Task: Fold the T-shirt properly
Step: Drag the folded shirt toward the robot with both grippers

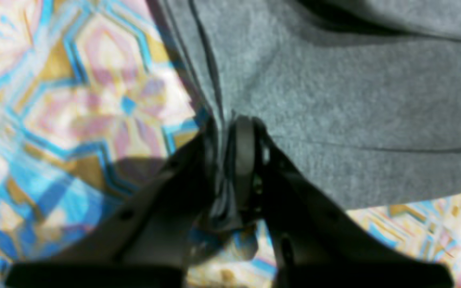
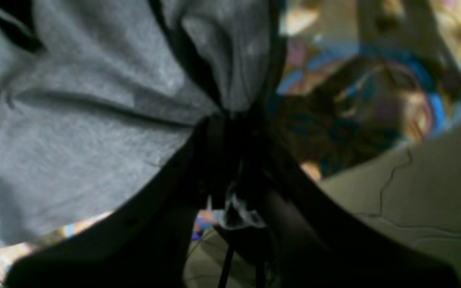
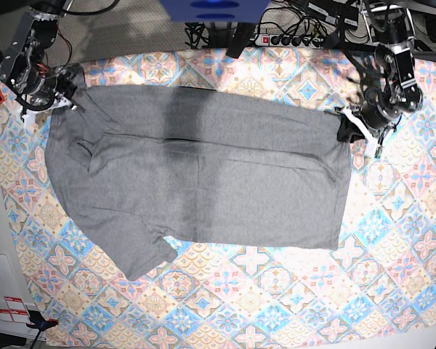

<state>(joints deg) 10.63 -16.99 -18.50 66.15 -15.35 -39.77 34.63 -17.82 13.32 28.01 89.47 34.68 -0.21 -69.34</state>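
Two end effectors grip one grey T-shirt [image 3: 203,167], which lies spread across the middle of the base view on a table covered by a tile-patterned tablecloth [image 3: 291,291]. The shirt runs sideways in that view: its hem end sits at the right, its neck and shoulder end at the left, and one short sleeve [image 3: 142,254] splays out toward the lower left. A darker shadow band crosses the upper middle of the fabric.

At the upper right of the base view, the left end effector [image 3: 346,123] meets the shirt's upper right corner. Its wrist view shows the black fingers [image 1: 244,152] drawn narrow, with a gathered ridge of grey cloth pinched between them (creases fan up and away from the pinch). Patterned cloth fills the left side and lower right of that view.

At the upper left of the base view, the right end effector [image 3: 67,98] sits at the shirt's upper left corner, beside the table edge. In its wrist view the right end effector [image 2: 230,132] is dark and blurred, yet the jaws stand close together with bunched grey fabric clamped between them and a small tuft showing below the pinch. Grey cloth fills the left of that view; tablecloth and a plain pale floor [image 2: 434,192] lie to the right.
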